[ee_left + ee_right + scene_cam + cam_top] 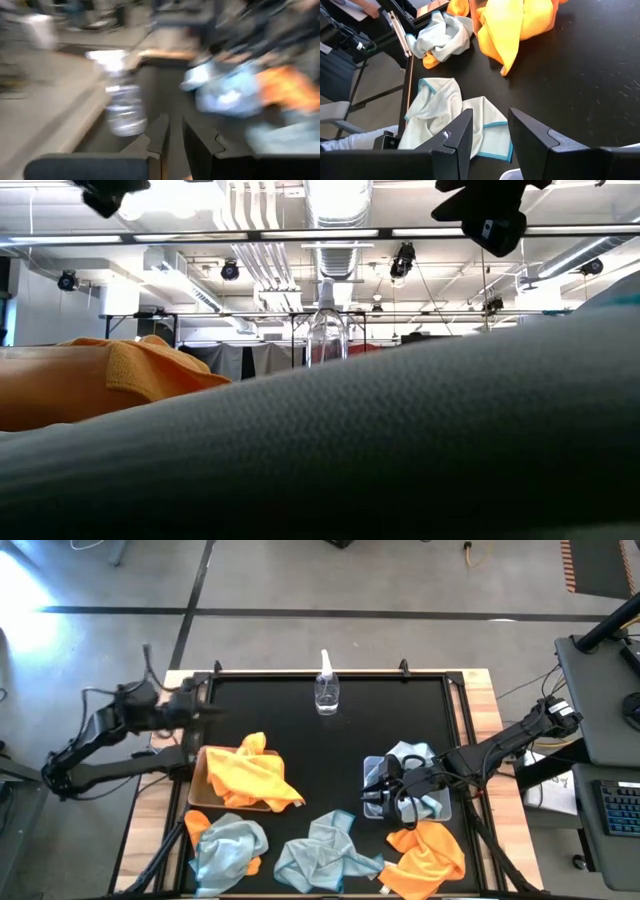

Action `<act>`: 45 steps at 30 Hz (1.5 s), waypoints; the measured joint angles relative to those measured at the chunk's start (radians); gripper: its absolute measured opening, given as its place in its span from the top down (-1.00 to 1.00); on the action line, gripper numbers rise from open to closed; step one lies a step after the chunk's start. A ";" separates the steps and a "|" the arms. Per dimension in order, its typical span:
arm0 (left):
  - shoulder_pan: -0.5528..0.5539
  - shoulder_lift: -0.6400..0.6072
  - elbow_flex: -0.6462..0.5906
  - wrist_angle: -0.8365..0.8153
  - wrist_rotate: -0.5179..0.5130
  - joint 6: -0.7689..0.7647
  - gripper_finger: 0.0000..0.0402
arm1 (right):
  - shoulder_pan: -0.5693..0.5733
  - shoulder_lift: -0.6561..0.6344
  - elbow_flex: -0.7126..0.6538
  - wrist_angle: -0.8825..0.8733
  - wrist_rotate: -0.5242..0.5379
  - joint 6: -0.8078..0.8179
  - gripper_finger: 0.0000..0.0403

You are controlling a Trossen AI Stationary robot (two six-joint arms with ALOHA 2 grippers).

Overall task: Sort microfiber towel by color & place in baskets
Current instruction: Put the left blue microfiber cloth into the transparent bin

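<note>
orange towel point(250, 778) in the tan basket point(199, 790), right hand point(385, 788) empty above the clear basket point(445, 808)
</note>
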 joint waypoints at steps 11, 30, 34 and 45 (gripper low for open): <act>-0.002 -0.147 -0.157 -0.067 0.252 -0.399 0.82 | 0.000 0.000 0.000 0.000 0.016 -0.011 0.41; -0.109 -0.157 -0.342 -0.037 0.364 -0.643 0.82 | 0.000 0.000 0.000 0.000 0.024 0.005 0.41; -0.157 -0.139 -0.343 0.146 0.357 -0.659 0.82 | 0.000 0.000 0.000 0.000 0.025 0.005 0.41; -0.329 0.014 -0.347 0.272 0.223 -0.660 0.82 | 0.000 0.000 0.000 -0.008 0.025 0.006 0.41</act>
